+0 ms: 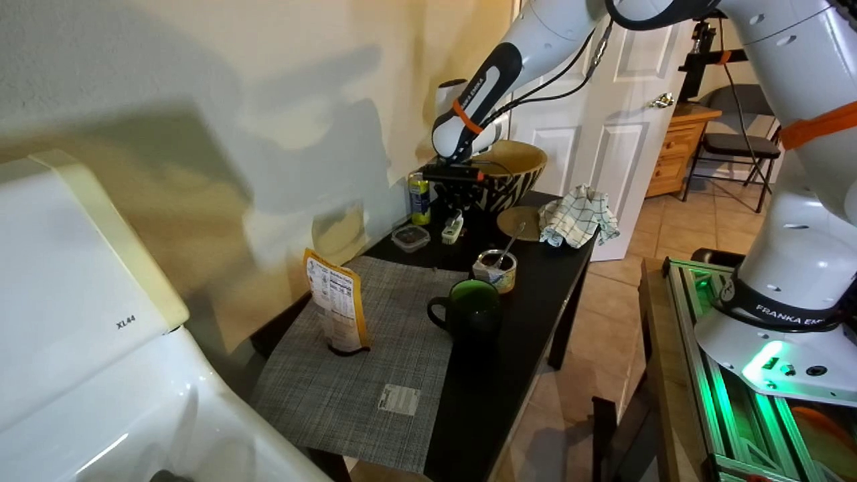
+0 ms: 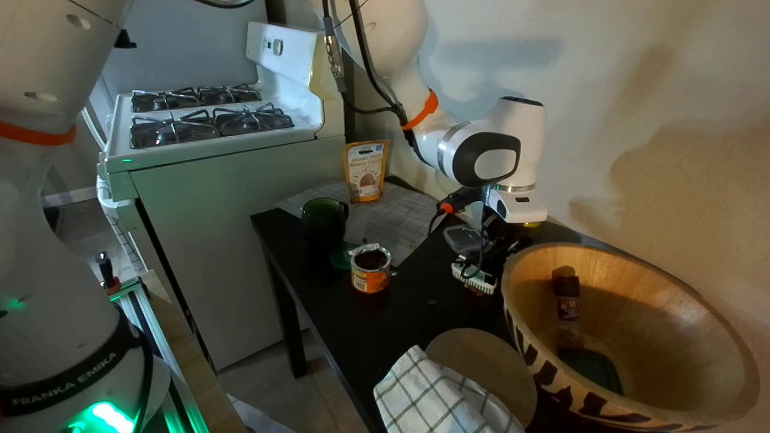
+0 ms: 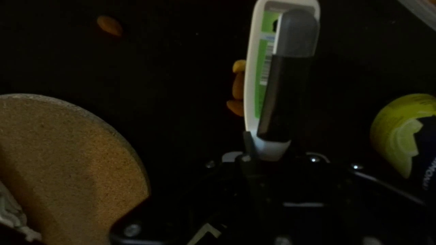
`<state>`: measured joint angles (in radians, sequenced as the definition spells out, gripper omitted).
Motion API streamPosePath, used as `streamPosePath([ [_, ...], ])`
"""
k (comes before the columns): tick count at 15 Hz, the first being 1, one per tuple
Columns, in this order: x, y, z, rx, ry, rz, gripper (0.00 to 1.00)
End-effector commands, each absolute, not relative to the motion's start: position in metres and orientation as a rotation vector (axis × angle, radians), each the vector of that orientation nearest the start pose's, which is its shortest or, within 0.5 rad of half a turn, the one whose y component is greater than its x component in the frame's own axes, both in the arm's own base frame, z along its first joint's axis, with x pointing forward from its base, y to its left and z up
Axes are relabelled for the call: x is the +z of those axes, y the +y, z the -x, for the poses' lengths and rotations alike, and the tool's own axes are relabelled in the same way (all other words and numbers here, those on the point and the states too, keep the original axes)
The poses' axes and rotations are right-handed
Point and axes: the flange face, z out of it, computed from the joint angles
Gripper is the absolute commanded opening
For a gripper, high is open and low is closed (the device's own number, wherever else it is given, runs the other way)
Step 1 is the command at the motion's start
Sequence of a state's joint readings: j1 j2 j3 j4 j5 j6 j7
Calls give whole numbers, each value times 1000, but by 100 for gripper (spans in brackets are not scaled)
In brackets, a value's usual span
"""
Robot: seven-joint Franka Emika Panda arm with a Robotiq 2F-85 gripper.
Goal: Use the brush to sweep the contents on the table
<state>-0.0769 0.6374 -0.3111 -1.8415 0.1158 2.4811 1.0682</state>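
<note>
Gripper [image 3: 270,149]: low over the table, fingers drawn in on 1 end of the brush [image 3: 264,90] — bristles facing down.
Nuts [image 3: 238,85]: 3 pieces along the side of the held brush; 1 more lies apart from it.
Bowl [image 2: 662,337]: just beside the gripper; contains 1 capped bottle [image 2: 567,307] and 1 dark green item [image 2: 592,368].
Can [image 2: 369,279]: between gripper and mug; lid folded back, dark contents, 1 utensil [image 1: 512,244] standing in it.
Mug [image 1: 474,314]: past the can from the gripper; green inside, contents hidden.
Tub [image 1: 410,237]: near the gripper; clear plastic, contents unclear.
Pouch [image 1: 338,301]: well apart from the gripper, upright on the mat; contents hidden.
Clearance, wall side: yellow container [image 1: 420,201] between gripper and wall [image 1: 281,94].
Clearance, outer edge: round board [image 2: 493,361] near the gripper; checked cloth [image 2: 439,391] overlaps it and hangs past the edge.
Table [image 1: 535,294]: directly under the gripper, long and black; mat [image 1: 321,402] on the end farther from the gripper.
Room: white stove [image 2: 240,228] past the mat end; white door [image 1: 616,80] past the bowl end.
</note>
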Motion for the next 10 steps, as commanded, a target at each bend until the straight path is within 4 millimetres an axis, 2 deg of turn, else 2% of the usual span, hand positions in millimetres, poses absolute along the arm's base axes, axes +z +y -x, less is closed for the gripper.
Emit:
streamPosePath([
  [1, 190, -221, -587, 2, 2213, 2371, 6],
  [4, 192, -214, -570, 99, 2220, 2373, 6],
  [7, 215, -220, -552, 5, 2224, 2250, 6],
  [8, 198, -223, -573, 42, 2221, 2337, 24],
  [10, 208, -225, -564, 16, 2227, 2299, 24],
])
